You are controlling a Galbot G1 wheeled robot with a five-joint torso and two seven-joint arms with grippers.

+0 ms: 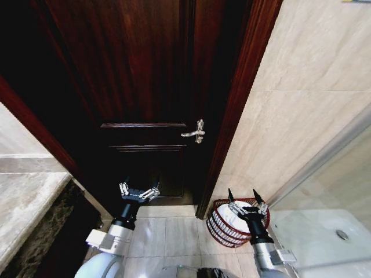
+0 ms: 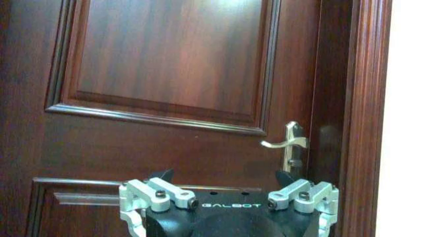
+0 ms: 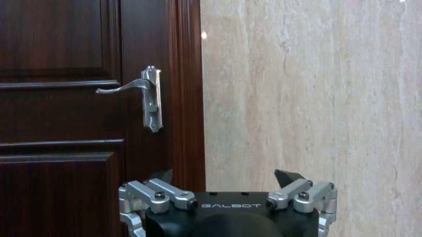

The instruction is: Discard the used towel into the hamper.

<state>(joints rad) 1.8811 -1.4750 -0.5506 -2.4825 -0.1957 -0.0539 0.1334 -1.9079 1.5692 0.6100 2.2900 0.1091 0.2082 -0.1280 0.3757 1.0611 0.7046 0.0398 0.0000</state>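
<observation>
The hamper [image 1: 215, 227], a small reddish-brown ribbed basket, stands on the floor tiles at the foot of the door frame, against the beige wall. A white towel [image 1: 233, 222] lies inside it. My right gripper [image 1: 243, 196] hovers just above the hamper's rim, open and empty, its fingertips pointing up at the wall; in the right wrist view that gripper [image 3: 224, 174] faces the wall beside the door frame. My left gripper [image 1: 139, 189] is held in front of the dark door, open and empty, and it [image 2: 224, 175] faces the door panel in the left wrist view.
A dark wooden door [image 1: 145, 87] with a silver lever handle [image 1: 196, 133] stands straight ahead. A marble counter [image 1: 23, 202] runs along the left. A glass shower screen [image 1: 324, 191] and a floor drain [image 1: 342, 234] are on the right.
</observation>
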